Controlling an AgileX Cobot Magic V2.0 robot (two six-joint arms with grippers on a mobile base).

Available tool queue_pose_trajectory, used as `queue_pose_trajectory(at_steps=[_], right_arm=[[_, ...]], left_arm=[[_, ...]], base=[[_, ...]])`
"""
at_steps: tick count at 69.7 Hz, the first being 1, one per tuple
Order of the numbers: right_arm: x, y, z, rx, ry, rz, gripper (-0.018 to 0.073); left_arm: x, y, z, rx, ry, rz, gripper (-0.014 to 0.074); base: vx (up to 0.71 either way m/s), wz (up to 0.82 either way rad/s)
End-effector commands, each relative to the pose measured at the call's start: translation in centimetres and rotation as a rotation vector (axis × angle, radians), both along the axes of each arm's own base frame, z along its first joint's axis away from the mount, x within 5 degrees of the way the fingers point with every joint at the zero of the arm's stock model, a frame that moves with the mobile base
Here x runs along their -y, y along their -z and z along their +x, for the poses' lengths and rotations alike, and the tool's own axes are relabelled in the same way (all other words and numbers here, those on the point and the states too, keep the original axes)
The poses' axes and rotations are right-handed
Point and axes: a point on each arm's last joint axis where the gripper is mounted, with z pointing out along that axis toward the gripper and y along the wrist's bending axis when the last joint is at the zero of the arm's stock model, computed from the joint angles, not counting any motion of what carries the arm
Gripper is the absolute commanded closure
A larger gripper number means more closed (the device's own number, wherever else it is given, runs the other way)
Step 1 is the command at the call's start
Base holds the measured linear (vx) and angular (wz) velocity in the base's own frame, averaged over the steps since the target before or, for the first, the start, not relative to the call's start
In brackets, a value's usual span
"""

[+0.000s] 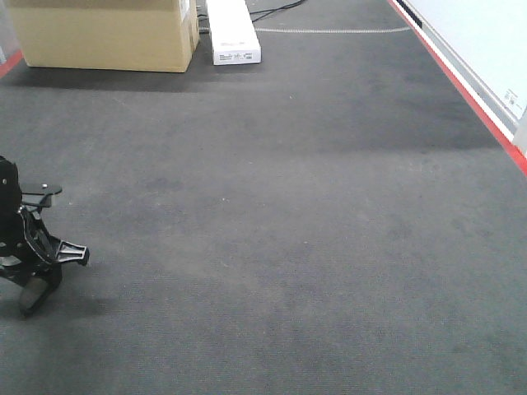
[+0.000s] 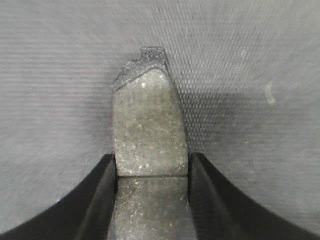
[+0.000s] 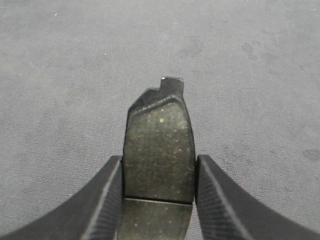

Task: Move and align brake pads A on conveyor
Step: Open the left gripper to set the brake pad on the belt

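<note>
The left gripper (image 2: 151,167) is clenched on the left pad (image 2: 149,125). Its 2 fingers (image 2: 100,200) press the pad's long sides. The pad's far end, with a notched tab of the backing plate, sticks out past the fingertips, and its cross groove runs just behind them. The belt (image 1: 288,206) fills the background close below. I cannot tell whether the pad touches it.

The right gripper (image 3: 159,165) grasps the right pad (image 3: 159,140) in the same way, squeezed between both fingers (image 3: 215,200), tab end forward and the groove lying between the fingers. This pad also hangs over bare belt, contact unclear.

In the front view the left gripper sits low at the belt's left edge, throwing a shadow under itself. A red stripe (image 1: 469,99) runs along the belt's right side. A cardboard box (image 1: 107,37) and a white box (image 1: 232,33) stand at the far end.
</note>
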Motion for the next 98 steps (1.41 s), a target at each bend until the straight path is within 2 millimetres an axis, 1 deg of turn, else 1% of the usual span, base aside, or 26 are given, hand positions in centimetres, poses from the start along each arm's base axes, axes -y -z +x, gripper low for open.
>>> queue_pose_trajectory(at_steps=[1,7,14,25,26,32,36,40,45,52,61,62,66,67,68,77,78,80,83,85,86,89,92,98], right_arm=[[0.0,-1.4,0.4,0.102,0.007,0.007,0.0563],[0.0,-1.4,0.4,0.102,0.007,0.007,0.0563],[0.0,-1.4,0.4,0.102,0.007,0.007,0.0563],[0.0,-1.4,0.4,0.102,0.007,0.007,0.0563],[0.0,-1.4,0.4,0.102,0.007,0.007,0.0563],[0.0,-1.4,0.4,0.102,0.007,0.007,0.0563],[0.0,-1.4,0.4,0.102,0.007,0.007,0.0563],[0.0,-1.4,0.4,0.102,0.007,0.007,0.0563],[0.0,-1.4,0.4,0.102,0.007,0.007,0.0563],[0.0,-1.4,0.4,0.102,0.007,0.007,0.0563],[0.0,-1.4,0.4,0.102,0.007,0.007,0.0563],[0.0,-1.4,0.4,0.102,0.007,0.007,0.0563],[0.0,-1.4,0.4,0.102,0.007,0.007,0.0563],[0.0,-1.4,0.4,0.102,0.007,0.007,0.0563],[0.0,-1.4,0.4,0.102,0.007,0.007,0.0563],[0.0,-1.4,0.4,0.102,0.007,0.007,0.0563],[0.0,-1.4,0.4,0.102,0.007,0.007,0.0563],[0.0,-1.4,0.4,0.102,0.007,0.007,0.0563],[0.0,-1.4,0.4,0.102,0.007,0.007,0.0563],[0.0,-1.4,0.4,0.102,0.007,0.007,0.0563],[0.0,-1.4,0.4,0.102,0.007,0.007,0.0563],[0.0,-1.4,0.4,0.102,0.007,0.007,0.0563],[0.0,-1.4,0.4,0.102,0.007,0.007,0.0563],[0.0,-1.4,0.4,0.102,0.007,0.007,0.0563]], left_arm=[[0.0,-2.5,0.5,0.098,0.012,0.005,0.0585],[0.0,-2.6,0.5,0.099,0.011,0.005,0.0546],[0.1,-2.6,0.5,0.099,0.006,-0.004,0.0454],[0.1,-2.7,0.3,0.084,0.016,0.000,0.0219],[0.1,-2.7,0.3,0.084,0.019,0.001,0.0181],[0.0,-3.1,0.2,0.093,0.026,0.004,0.0046],[0.1,-3.7,0.1,0.108,0.024,0.002,-0.0021],[0.1,-4.6,-0.1,0.135,0.026,0.002,-0.0055],[0.2,-5.9,-0.5,0.169,0.032,0.004,-0.0064],[0.2,-8.3,-1.5,0.211,0.048,0.011,-0.0046],[0.5,-11.8,-3.3,0.296,0.044,-0.015,-0.0002],[0.5,-12.5,-3.6,0.315,0.041,-0.024,0.0004],[0.8,-14.3,-4.7,0.361,0.045,-0.043,0.0023],[1.0,-15.0,-5.2,0.383,0.049,-0.050,0.0027],[1.0,-15.3,-5.4,0.386,0.052,-0.049,0.0031],[1.7,-19.9,-9.2,0.523,0.084,-0.048,0.0049],[1.7,-20.2,-9.4,0.532,0.086,-0.049,0.0049],[1.8,-21.4,-10.6,0.576,0.090,-0.049,0.0050],[1.9,-22.5,-11.9,0.620,0.096,-0.049,0.0049],[1.8,-23.6,-13.1,0.663,0.097,-0.048,0.0049],[1.8,-23.8,-13.4,0.672,0.097,-0.048,0.0049],[1.8,-25.0,-15.1,0.725,0.097,-0.048,0.0049],[1.8,-25.7,-16.3,0.762,0.094,-0.056,0.0049],[1.8,-26.6,-19.1,0.843,0.094,-0.059,0.0049]], base=[[0.00,0.00],[0.00,0.00],[0.00,0.00],[0.00,0.00],[0.00,0.00],[0.00,0.00],[0.00,0.00],[0.00,0.00],[0.00,0.00],[0.00,0.00],[0.00,0.00],[0.00,0.00],[0.00,0.00],[0.00,0.00],[0.00,0.00],[0.00,0.00],[0.00,0.00],[0.00,0.00],[0.00,0.00],[0.00,0.00],[0.00,0.00],[0.00,0.00],[0.00,0.00],[0.00,0.00]])
